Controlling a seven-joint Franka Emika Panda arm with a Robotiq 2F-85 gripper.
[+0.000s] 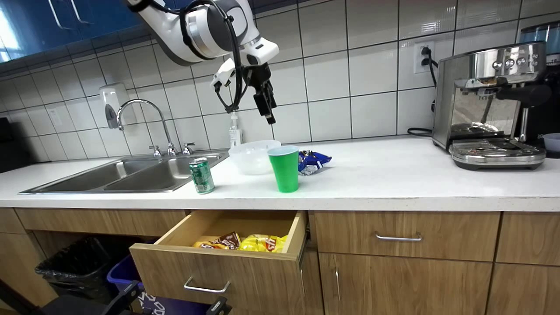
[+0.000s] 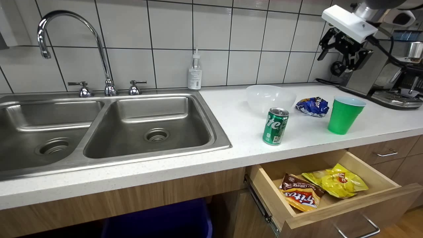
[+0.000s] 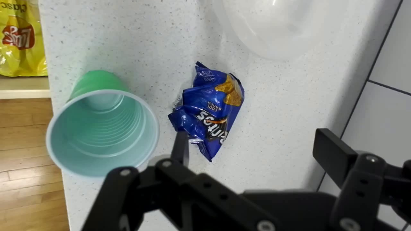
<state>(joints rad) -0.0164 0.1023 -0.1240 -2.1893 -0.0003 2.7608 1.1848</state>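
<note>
My gripper [image 3: 253, 144] is open and empty, high above the white counter; it also shows in both exterior views [image 1: 269, 118] [image 2: 338, 62]. A crumpled blue Doritos bag [image 3: 208, 109] lies on the counter below, partly overlapped by one finger in the wrist view. It shows in both exterior views [image 1: 313, 162] [image 2: 313, 106]. A green cup [image 3: 102, 138] stands upright beside it, nearer the counter's front edge [image 1: 285, 170] [image 2: 345, 115]. A clear bowl [image 3: 282, 32] sits near the bag [image 1: 249, 159] [image 2: 261, 96]. A green soda can [image 2: 276, 126] stands near the sink [image 1: 201, 176].
An open wooden drawer [image 1: 218, 271] juts out below the counter. It holds a Fritos bag [image 2: 302, 195] and a yellow Lay's bag [image 2: 340, 181]. A double sink [image 2: 224, 142] with faucet [image 2: 109, 86], a pump bottle [image 2: 195, 74] and an espresso machine [image 1: 490, 105] line the counter.
</note>
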